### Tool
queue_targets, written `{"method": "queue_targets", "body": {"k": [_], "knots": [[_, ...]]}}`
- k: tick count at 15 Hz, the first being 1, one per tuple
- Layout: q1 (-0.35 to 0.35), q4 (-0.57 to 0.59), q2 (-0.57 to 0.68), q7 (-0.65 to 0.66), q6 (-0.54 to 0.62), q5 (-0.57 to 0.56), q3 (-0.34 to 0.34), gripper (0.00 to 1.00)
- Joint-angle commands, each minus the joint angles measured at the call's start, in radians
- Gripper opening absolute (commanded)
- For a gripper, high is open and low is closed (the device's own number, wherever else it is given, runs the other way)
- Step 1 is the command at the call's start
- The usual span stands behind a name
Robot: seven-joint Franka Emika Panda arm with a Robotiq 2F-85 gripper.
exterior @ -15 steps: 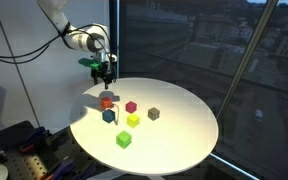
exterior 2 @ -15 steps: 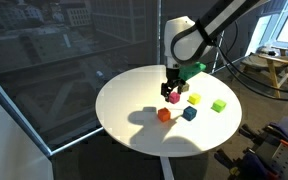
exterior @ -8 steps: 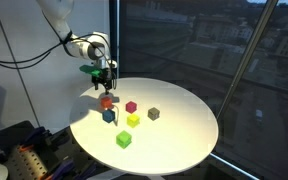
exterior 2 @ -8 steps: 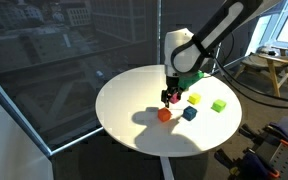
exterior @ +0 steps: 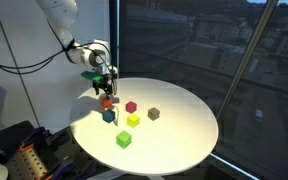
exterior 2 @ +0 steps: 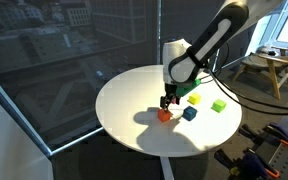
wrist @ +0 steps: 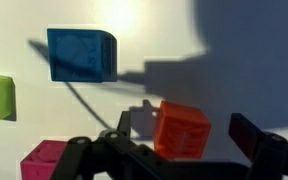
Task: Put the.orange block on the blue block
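In the wrist view, the blue block (wrist: 81,53) lies up and to the left of my claw (wrist: 191,138), well apart from it on the tabletop (wrist: 234,40). The orange block (wrist: 181,130) sits between the spread jaws, nearer the left one and turned a little askew to them. I see no pinch on it yet. In an exterior view the claw hangs right over the orange block (exterior 2: 165,114). I judge the next move is to close on it, lift, and carry it up-left to the blue block.

No readable text, label, brand or number anywhere
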Motion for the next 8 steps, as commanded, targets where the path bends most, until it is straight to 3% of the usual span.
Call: {"method": "queue_targets", "body": {"k": [1,8], "knots": [[0.016,0.074,0.053,0.028,-0.012,-0.023,-0.018,1.0],[0.024,0.176,0.144,0.022,-0.022,-0.017,-0.023,1.0]]}}
